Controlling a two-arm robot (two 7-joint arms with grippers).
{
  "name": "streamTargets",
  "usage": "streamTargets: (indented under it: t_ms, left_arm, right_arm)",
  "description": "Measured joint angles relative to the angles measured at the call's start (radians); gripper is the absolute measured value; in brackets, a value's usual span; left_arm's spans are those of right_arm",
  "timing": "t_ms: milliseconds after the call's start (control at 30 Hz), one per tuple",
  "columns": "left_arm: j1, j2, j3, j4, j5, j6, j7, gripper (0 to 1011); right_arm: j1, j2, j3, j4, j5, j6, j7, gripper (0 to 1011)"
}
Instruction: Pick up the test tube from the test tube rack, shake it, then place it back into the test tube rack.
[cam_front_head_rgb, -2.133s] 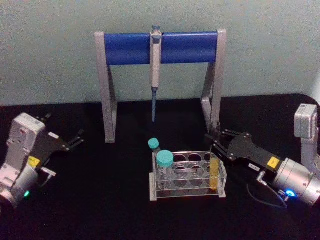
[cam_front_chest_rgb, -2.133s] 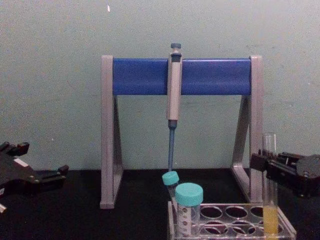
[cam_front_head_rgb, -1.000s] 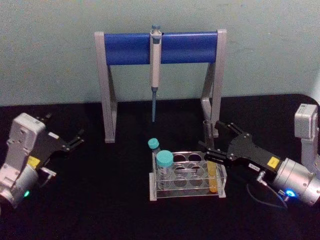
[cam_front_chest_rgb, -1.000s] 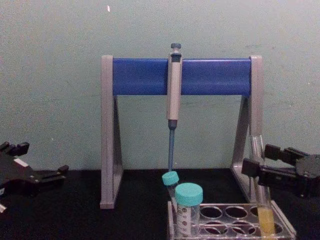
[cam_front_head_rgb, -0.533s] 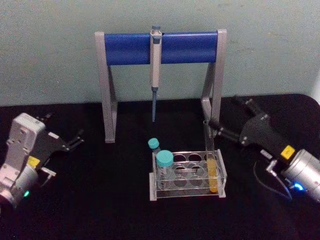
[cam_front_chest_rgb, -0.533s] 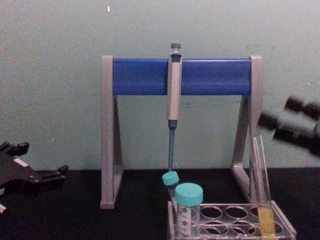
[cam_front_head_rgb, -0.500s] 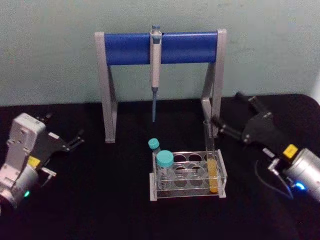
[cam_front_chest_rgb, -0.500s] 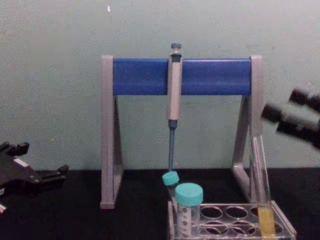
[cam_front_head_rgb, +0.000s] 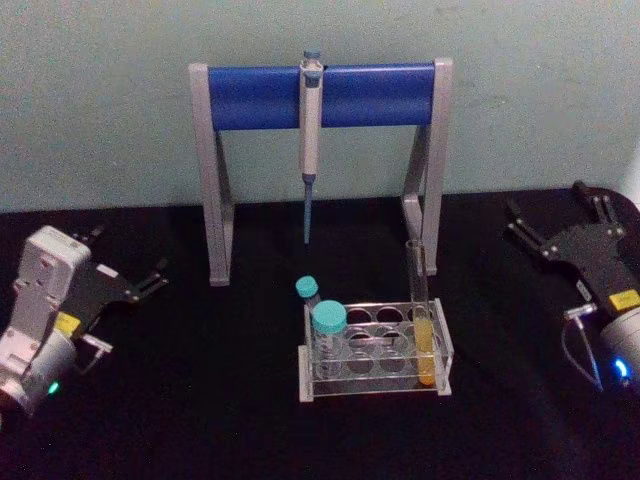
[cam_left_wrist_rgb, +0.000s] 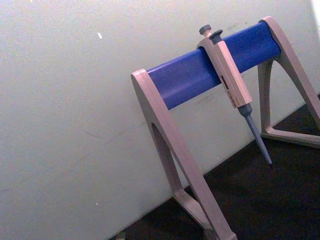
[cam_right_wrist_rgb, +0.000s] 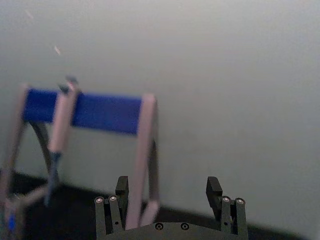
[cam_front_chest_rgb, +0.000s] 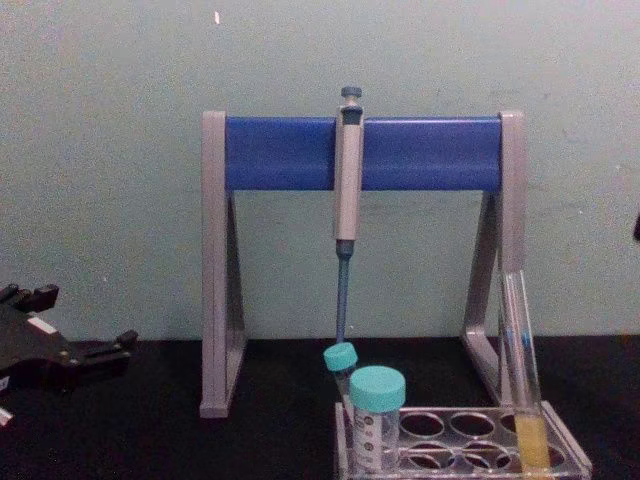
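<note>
A: Where is the tube (cam_front_head_rgb: 421, 318)?

B: In the rack (cam_front_head_rgb: 375, 352), in a hole at the rack's right end. It stands with a slight lean, its open top tipped toward the left in the chest view, where the tube (cam_front_chest_rgb: 522, 375) rises well above the rack (cam_front_chest_rgb: 470, 447). Yellow-orange liquid fills its lower part.

A: Is anything gripping it?

B: No. The right pincer (cam_front_head_rgb: 556, 217) is well apart from it, out near the right edge of the table (cam_front_head_rgb: 200, 400), raised and pointing toward the back wall. Its fingers (cam_right_wrist_rgb: 110, 212) are spread wide with nothing between them; the right wrist view looks past them at the wall and the stand.

A: And the left pincer?

B: The left pincer (cam_front_head_rgb: 128, 261) sits at the left side of the table, far from the rack. Its fingers look parted and hold nothing. In the chest view it lies low at the left edge (cam_front_chest_rgb: 75, 345).

A: What else is in the rack?

B: Two teal-capped vials at its left end: a wide one (cam_front_head_rgb: 329, 340) in front, a thinner one (cam_front_head_rgb: 308, 292) behind it, leaning left.

A: Behind the rack?

B: A grey and blue stand (cam_front_head_rgb: 320, 95) against the wall, with a pipette (cam_front_head_rgb: 310, 140) hanging from its bar, tip down. The left wrist view shows the stand (cam_left_wrist_rgb: 210, 75) and pipette (cam_left_wrist_rgb: 235, 95) at a slant.
</note>
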Motion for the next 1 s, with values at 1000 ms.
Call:
streamTargets:
  t_ms: [1000]
  left_arm:
    - [0.0,0.0,0.0,0.0,0.0,0.0,0.0,1001]
  right_arm:
    - [0.017,-0.063,0.031,0.078,0.04,0.254,0.007,1000]
